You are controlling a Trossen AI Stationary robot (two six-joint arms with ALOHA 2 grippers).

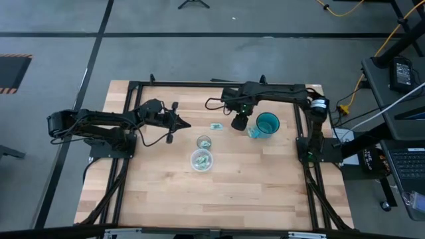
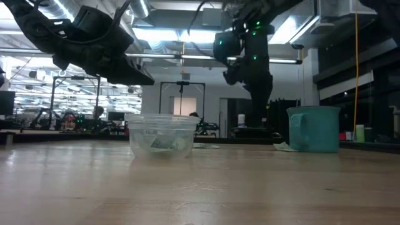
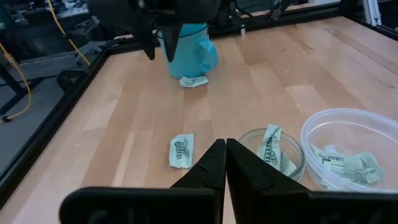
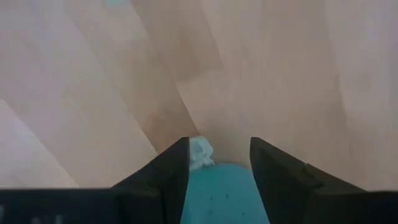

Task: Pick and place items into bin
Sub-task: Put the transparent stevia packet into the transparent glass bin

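Note:
My right gripper (image 4: 217,163) hangs above the table beside the teal mug (image 1: 267,124) and is open and holds nothing. My left gripper (image 3: 225,155) is shut and holds nothing. It hovers over the table's middle, pointing toward the right arm. One packet (image 3: 181,151) lies flat on the wood in front of it. Another packet (image 3: 194,81) lies against the mug's foot. A small clear dish (image 3: 272,152) and a larger clear bin (image 3: 351,155) both hold packets. My right gripper has nothing between its two fingers. The fingers point down at the table.
The mug stands on the table's right half, close to the right gripper (image 1: 238,123). Dish (image 1: 204,142) and bin (image 1: 202,160) sit in the table's middle, the bin nearer the near edge. Bare wood stretches along the near edge. A black frame runs around the table.

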